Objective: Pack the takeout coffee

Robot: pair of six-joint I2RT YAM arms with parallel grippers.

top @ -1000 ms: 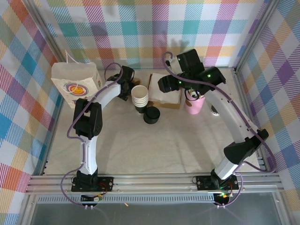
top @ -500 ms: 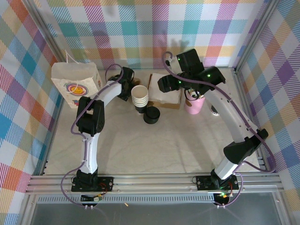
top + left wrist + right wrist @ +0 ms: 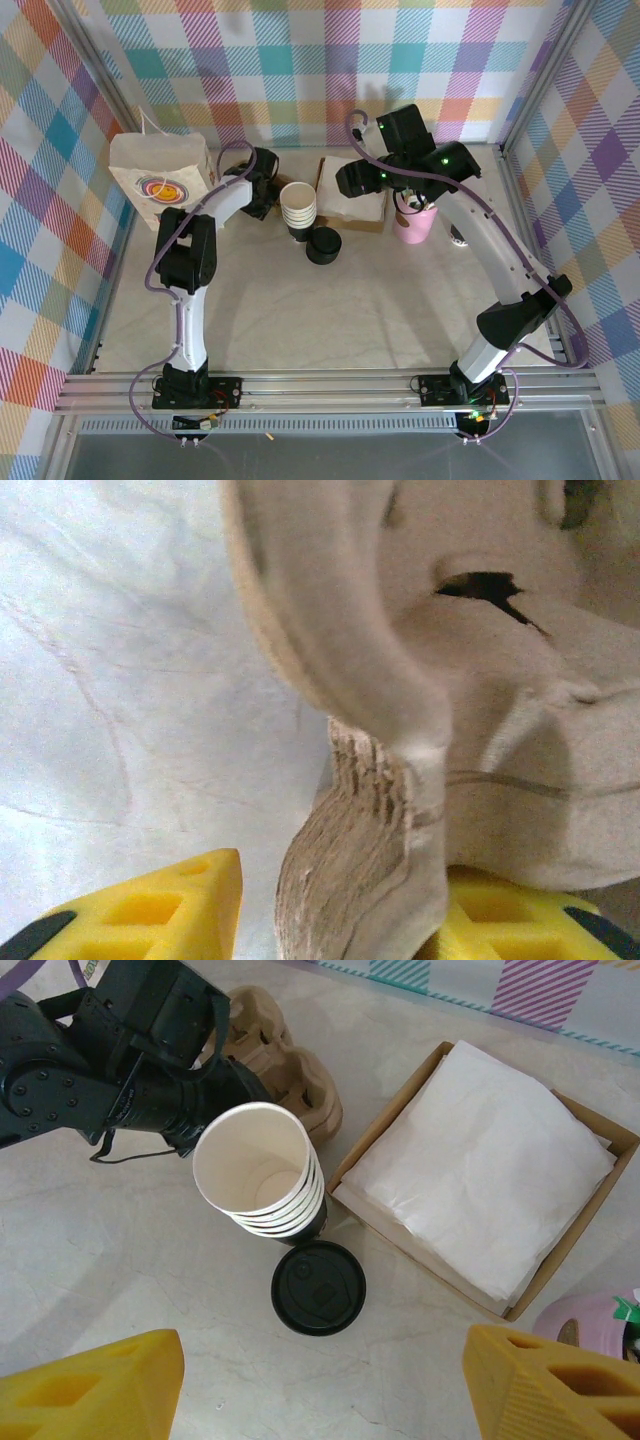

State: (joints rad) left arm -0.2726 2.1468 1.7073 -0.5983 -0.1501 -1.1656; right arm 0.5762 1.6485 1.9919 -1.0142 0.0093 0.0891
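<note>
A short stack of round black cup lids stands upright on the table just in front of a stack of lidless cups. My right gripper hovers above it, open, its yellow fingers wide apart with nothing between them. My left gripper is at a stack of brown pulp cup carriers. Its jaws straddle the stack's edge: the right finger touches it, the left finger stands apart. The white paper bag stands at the far left.
An open cardboard box of white napkins lies right of the cup stack. A pink cup of sticks stands beside it. The left arm reaches over the pulp carriers. Checked walls enclose the table.
The left gripper's jaws have narrowed around the carrier stack's edge, and its wrist has shifted slightly toward the front left. The right arm and the lids have not moved.
</note>
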